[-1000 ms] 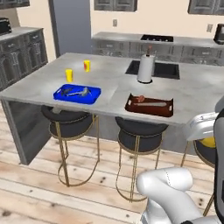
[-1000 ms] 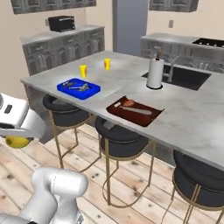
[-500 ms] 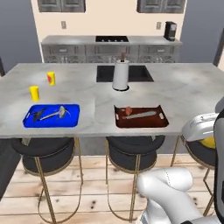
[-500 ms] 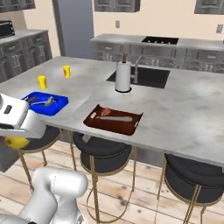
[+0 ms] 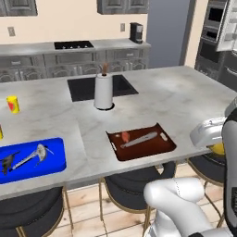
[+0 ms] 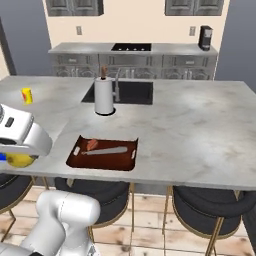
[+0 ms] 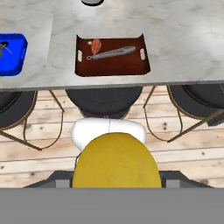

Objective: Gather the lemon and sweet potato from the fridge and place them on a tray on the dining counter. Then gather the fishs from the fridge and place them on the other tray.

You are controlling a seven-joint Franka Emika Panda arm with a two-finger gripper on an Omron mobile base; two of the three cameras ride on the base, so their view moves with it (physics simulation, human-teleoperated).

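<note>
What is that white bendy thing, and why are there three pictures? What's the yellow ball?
The white bendy thing is a robot arm that rolls around a pretend kitchen. Two pictures come from cameras behind it, one on each side. The third comes from a camera on its hand, looking past what it carries. The yellow ball is a lemon, held in the hand. Ahead is a big grey counter. On it sit a brown tray holding a small reddish piece of food and a long grey tool, a blue tray with grey fish-like shapes, a paper towel roll by the dark sink, and a yellow cup. Stools stand underneath.
</note>
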